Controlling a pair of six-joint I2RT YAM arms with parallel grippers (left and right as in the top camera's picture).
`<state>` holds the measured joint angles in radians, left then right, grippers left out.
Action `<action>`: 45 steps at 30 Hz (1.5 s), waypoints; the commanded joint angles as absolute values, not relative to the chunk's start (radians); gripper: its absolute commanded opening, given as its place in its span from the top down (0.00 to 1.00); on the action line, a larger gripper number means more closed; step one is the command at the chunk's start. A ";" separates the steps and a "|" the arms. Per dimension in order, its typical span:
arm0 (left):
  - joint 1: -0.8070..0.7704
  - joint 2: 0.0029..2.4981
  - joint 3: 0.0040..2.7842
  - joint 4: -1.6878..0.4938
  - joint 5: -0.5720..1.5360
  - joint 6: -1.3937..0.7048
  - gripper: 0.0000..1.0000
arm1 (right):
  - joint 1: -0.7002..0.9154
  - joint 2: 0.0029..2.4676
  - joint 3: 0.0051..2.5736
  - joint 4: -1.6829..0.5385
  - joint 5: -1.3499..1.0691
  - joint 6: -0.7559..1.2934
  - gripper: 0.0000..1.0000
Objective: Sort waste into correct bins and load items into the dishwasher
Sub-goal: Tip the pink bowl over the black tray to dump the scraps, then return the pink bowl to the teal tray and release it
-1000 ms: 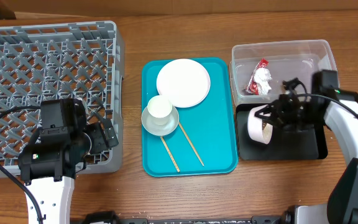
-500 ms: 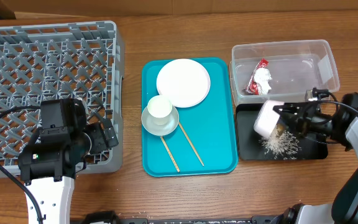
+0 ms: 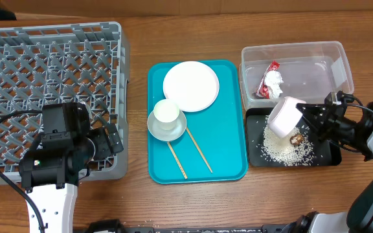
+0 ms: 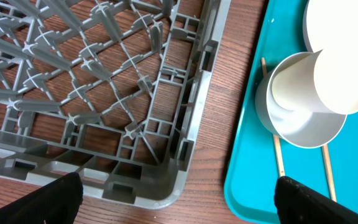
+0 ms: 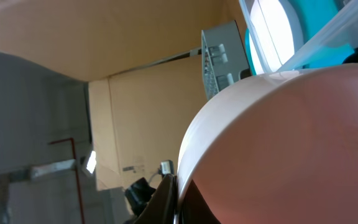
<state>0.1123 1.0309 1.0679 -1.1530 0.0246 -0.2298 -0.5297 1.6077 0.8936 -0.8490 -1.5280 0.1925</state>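
- The right hand (image 3: pixel 313 120) clamps the tilted small dish (image 3: pixel 283 118) over the black tray (image 3: pixel 329 157); rice (image 3: pixel 283 150) and a brown scrap (image 3: pixel 296 138) lie beneath.
- Swinging off while tilted could shed clinging grains onto the bench (image 3: pixel 135 194).
- The clear tub (image 3: pixel 342 65) wall, just behind, could snag the dish.
- The left hand (image 3: pixel 112 140), fingers (image 4: pixel 55 199) apart and empty, hovers at the dish rack (image 3: pixel 118 39) corner.

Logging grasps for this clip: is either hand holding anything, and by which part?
The right hand holds the small dish by its rim, tipped over the black tray. The left hand is open and holds nothing.
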 commanded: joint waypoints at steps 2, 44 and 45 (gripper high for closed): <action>0.118 1.032 1.089 -1.152 0.019 -0.233 0.00 | -0.546 1.597 0.890 -0.846 -1.570 0.295 0.96; 0.118 1.032 1.089 -1.151 0.019 -0.233 0.00 | -0.063 1.567 1.342 -1.328 -0.736 -0.239 0.96; 0.118 1.032 1.089 -1.151 0.019 -0.233 0.00 | -0.012 1.567 1.342 -1.300 -0.673 -0.199 0.96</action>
